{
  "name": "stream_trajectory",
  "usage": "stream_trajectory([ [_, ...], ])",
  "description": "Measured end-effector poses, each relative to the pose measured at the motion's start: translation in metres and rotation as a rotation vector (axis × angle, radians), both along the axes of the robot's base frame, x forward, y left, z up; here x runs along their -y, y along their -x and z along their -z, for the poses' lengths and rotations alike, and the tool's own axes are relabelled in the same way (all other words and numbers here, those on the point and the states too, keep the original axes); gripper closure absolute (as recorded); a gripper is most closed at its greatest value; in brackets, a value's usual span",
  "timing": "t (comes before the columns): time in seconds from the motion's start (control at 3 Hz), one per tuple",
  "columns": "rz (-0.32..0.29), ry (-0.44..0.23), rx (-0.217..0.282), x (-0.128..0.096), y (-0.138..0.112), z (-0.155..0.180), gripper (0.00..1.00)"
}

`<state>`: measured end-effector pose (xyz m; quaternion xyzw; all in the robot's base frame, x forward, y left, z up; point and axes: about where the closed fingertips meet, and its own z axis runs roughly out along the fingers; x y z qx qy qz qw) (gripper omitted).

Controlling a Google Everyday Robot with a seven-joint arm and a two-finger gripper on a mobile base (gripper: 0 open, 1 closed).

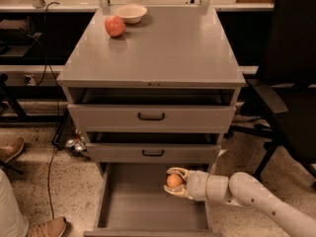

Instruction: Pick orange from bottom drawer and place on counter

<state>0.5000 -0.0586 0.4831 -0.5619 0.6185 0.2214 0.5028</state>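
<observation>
The orange (174,180) is a small round light-orange fruit held between the fingers of my gripper (173,182). The gripper is shut on it, above the floor of the open bottom drawer (133,206), near the drawer's back right. My white arm reaches in from the lower right. The counter (163,48) is the flat grey top of the cabinet, well above the gripper.
A reddish apple-like fruit (114,26) and a pale bowl (130,13) sit at the counter's back left. Two upper drawers with black handles (151,116) stand slightly open. A black office chair (289,93) is to the right. A person's shoes (47,227) and cables lie at the left.
</observation>
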Motion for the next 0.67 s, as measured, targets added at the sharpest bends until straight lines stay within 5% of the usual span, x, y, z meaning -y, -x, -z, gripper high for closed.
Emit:
stream_trajectory([
  [0.67, -0.035, 0.054, 0.035, -0.0014, 0.0151, -0.0252, 1.0],
])
